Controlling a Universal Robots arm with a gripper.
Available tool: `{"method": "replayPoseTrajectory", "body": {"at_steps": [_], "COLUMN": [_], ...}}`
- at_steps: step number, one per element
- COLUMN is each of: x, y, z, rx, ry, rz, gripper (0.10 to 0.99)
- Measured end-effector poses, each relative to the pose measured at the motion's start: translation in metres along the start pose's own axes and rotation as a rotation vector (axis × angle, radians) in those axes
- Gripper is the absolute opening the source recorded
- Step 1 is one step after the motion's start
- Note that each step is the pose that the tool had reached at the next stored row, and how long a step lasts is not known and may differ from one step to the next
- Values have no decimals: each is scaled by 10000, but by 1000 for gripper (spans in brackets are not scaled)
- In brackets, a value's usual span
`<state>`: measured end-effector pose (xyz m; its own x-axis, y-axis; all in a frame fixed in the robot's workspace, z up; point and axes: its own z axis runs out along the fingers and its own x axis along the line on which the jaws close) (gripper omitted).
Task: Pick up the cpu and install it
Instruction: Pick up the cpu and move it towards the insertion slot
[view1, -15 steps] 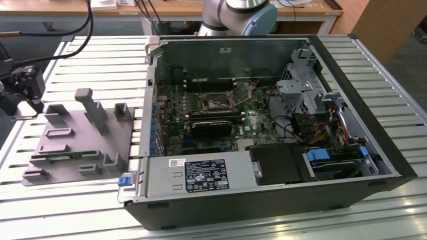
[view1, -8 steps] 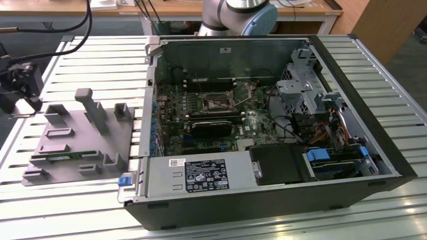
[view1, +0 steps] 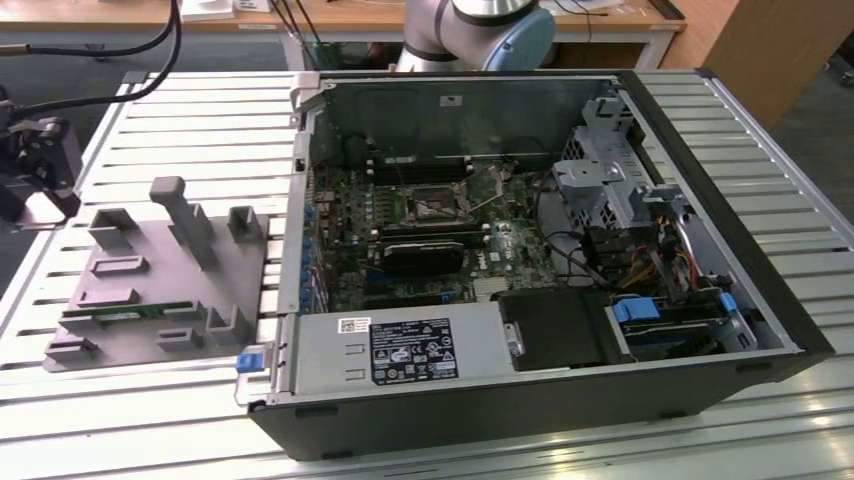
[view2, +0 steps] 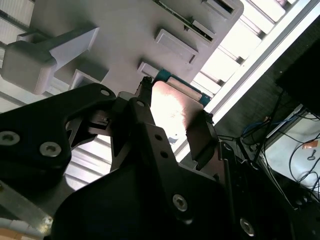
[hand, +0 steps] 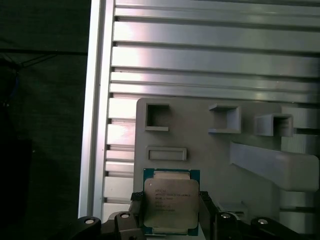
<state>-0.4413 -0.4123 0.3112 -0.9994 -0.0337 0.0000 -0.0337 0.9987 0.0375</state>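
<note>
Cpu (hand: 171, 197) — flat, square, silvery-topped — we see clamped in the end effector (hand: 170, 210), the grey moulded tray (hand: 210, 160) lying just beyond it.

We see the cpu (hand: 171, 202) as a small flat square chip: a silvery-grey metal lid on a green board whose rim shows around it. The end effector (hand: 171, 216) clamps it by two opposite edges. In the first wrist view it shows against the grey fixture (hand: 220, 165), near that fixture's edge.
</note>
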Motion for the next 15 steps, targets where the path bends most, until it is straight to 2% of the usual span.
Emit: {"method": "replayPoseTrajectory", "body": {"at_steps": [15], "x": [0], "y": [9], "z": [-155], "rx": [0], "ry": [0], "rz": [0], "gripper": [529]}}
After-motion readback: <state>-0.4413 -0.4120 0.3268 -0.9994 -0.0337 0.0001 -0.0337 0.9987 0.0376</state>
